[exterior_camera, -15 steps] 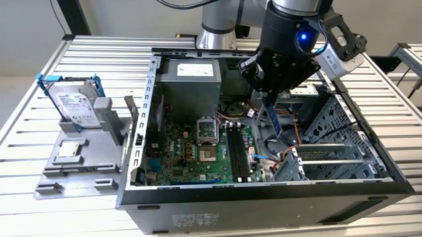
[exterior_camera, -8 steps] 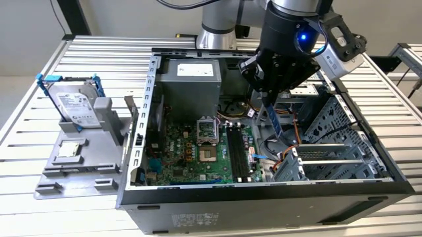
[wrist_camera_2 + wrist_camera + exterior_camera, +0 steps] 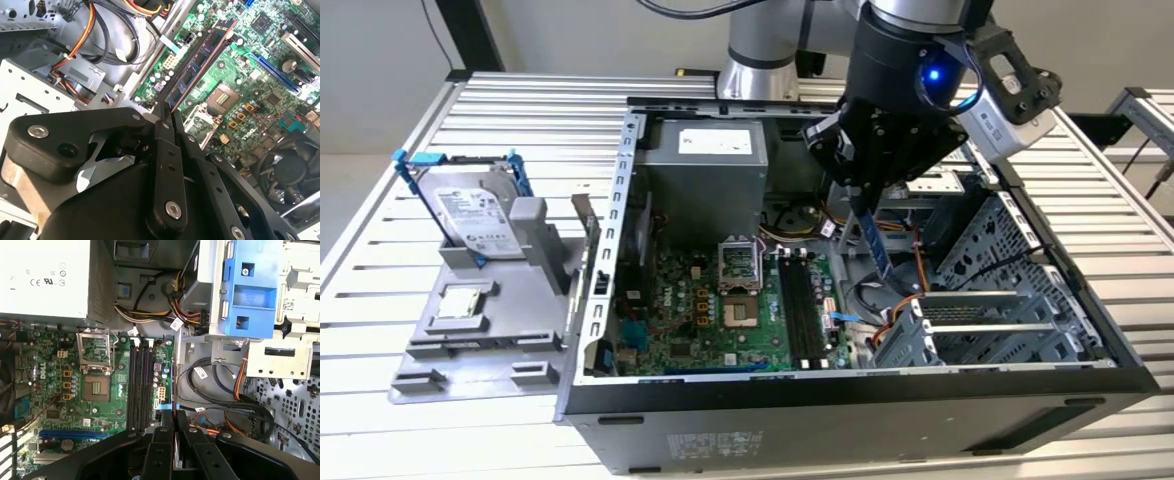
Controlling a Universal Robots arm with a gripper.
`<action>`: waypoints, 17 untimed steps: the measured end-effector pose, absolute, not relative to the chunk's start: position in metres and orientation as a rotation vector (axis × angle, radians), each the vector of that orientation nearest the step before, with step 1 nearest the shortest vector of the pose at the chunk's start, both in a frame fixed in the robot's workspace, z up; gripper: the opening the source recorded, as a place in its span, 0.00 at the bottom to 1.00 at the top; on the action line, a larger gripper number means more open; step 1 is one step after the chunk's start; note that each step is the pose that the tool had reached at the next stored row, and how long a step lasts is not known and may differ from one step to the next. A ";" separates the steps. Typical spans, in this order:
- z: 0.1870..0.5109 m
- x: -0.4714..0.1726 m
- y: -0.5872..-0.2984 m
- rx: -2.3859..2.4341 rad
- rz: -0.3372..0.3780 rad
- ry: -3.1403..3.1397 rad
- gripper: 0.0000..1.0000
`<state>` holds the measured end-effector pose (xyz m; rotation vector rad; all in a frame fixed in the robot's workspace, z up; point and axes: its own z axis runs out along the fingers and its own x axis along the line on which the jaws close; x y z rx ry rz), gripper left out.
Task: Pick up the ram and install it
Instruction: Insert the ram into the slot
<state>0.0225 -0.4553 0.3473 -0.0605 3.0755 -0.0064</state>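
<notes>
One ram (image 3: 875, 240) hangs from the single gripper (image 3: 863, 190), whose fingers are pinched tight on its upper end. In the exterior view its long axis stands nearly upright. The free end points down into the one open computer case (image 3: 607, 260) and leans slightly toward the exterior view's right. The ram sits just beside the long black sockets (image 3: 801, 310), at least two of them, on the side toward the metal drive cage (image 3: 1014, 270). In the second wrist view the ram (image 3: 200, 62) runs straight away from the fingers (image 3: 163, 131) over the green motherboard (image 3: 240, 65). One hard drive (image 3: 474, 215) stands near the table (image 3: 374, 290) edge at the exterior view's left.
</notes>
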 end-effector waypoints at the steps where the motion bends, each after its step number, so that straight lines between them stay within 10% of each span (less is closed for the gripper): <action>1: 0.346 0.023 -0.455 -0.059 -0.006 3.075 0.00; 17: 0.320 0.023 -0.444 0.006 -0.019 3.083 0.00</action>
